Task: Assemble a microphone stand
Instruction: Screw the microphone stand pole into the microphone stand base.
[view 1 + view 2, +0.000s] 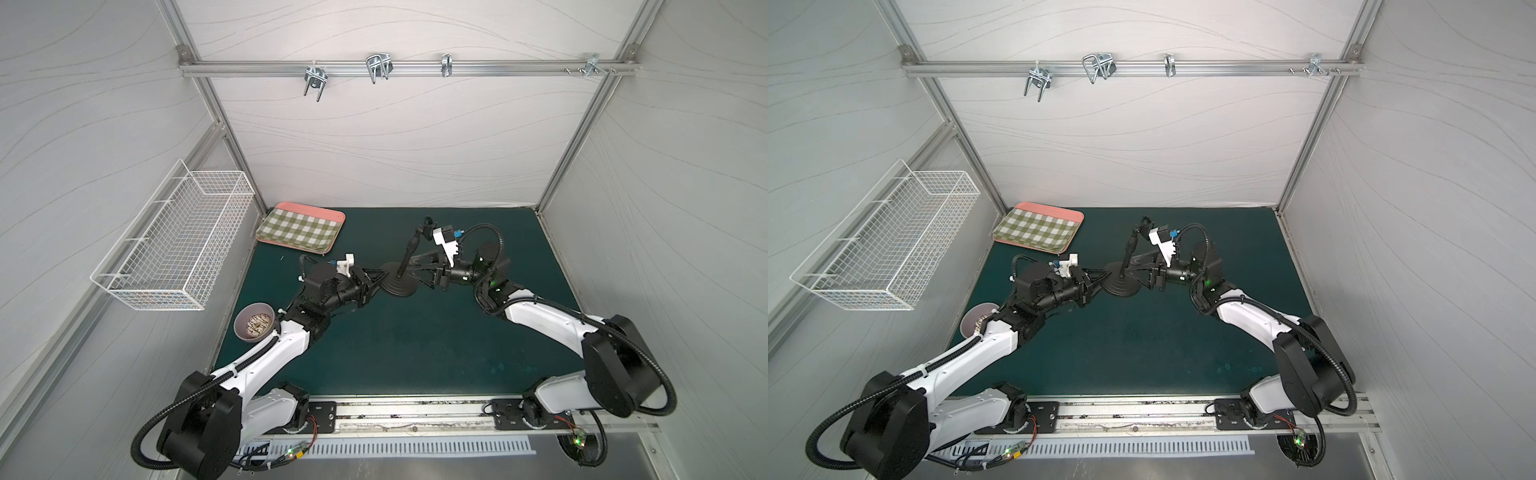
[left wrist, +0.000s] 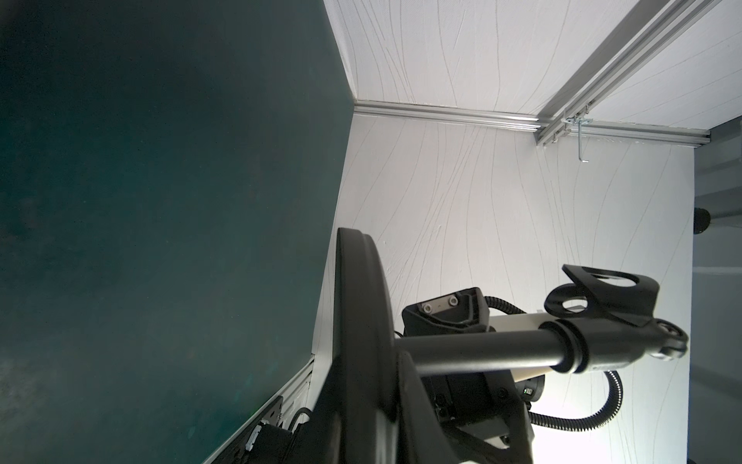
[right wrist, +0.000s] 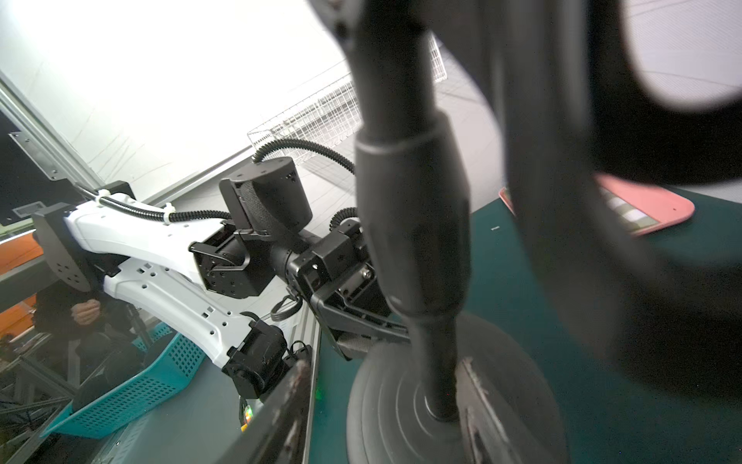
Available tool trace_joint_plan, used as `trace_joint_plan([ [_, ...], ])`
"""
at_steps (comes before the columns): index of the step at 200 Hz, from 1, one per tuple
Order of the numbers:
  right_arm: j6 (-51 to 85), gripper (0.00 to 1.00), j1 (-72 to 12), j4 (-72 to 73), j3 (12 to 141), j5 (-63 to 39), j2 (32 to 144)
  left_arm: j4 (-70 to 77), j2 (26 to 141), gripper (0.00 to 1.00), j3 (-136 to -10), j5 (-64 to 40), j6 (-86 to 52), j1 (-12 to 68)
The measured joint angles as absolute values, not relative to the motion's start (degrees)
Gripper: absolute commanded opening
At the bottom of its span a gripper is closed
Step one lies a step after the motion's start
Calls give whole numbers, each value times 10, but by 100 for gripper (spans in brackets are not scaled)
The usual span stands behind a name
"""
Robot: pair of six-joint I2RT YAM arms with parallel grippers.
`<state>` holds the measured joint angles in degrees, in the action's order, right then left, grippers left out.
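Stand: the microphone stand (image 1: 400,279) is in the middle of the green mat (image 1: 415,345); its two parts are joined together
Base: the round black base (image 1: 399,287) is low on the mat; I cannot tell if all of it rests there
Rod: the thin rod (image 1: 409,249) stands up out of the middle of the base; the U-shaped clip (image 1: 427,224) is on its top end
Left claw: the left gripper (image 1: 380,277) reaches in from the left side; its jaws are pressed together on the rim of the base, pinching it
Right claw: the right gripper (image 1: 412,270) reaches in from the right side; its jaws are spread, with the bottom of the rod between the fingers (image 3: 281,401); one finger is well apart from the rod, so it is not pinching
Other things: a checked tray (image 1: 301,227) lies in the far left corner of the mat; a small bowl (image 1: 253,321) sits by the left arm; a white wire basket (image 1: 174,241) hangs on the left wall
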<state>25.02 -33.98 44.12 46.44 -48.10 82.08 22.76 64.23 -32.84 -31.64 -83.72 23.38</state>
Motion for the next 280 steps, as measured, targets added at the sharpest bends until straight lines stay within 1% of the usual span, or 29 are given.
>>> trace_joint_plan([
  [22,252,45,-340,457,472,-487,837,228,642,0,-328,-316,-837,234],
  [42,253,40,-341,465,479,-485,852,225,642,0,-328,-315,-837,234],
  [56,249,34,-343,467,479,-478,856,224,642,0,-328,-315,-837,234],
  [70,241,27,-349,465,479,-462,856,224,642,0,-328,-316,-836,234],
  [94,228,18,-357,452,481,-425,855,224,642,0,-328,-315,-836,234],
  [110,216,15,-367,430,478,-376,844,222,642,0,-328,-312,-842,233],
  [124,209,12,-387,412,465,-318,821,220,642,0,-328,-312,-843,233],
  [145,203,12,-429,383,436,-205,773,220,642,0,-328,-317,-842,233],
  [171,194,13,-518,318,429,8,721,221,641,0,-328,-325,-841,234],
  [190,203,12,-582,272,443,159,712,219,641,0,-328,-335,-839,234],
  [200,210,14,-614,255,453,230,714,220,641,0,-328,-340,-837,234],
  [208,215,19,-635,244,461,279,717,220,641,0,-328,-344,-837,234],
  [213,218,25,-644,240,465,302,719,221,641,0,-328,-346,-836,234],
  [224,229,45,-659,234,474,337,727,221,641,0,-328,-347,-835,234],
  [228,233,51,-664,230,477,346,730,222,642,0,-328,-345,-835,235],
  [241,236,63,-677,222,485,356,735,221,642,0,-328,-338,-835,235],
  [260,224,70,-679,218,484,341,728,220,642,0,-328,-328,-836,234],
  [280,209,69,-636,218,462,252,698,220,642,0,-328,-320,-836,234],
])
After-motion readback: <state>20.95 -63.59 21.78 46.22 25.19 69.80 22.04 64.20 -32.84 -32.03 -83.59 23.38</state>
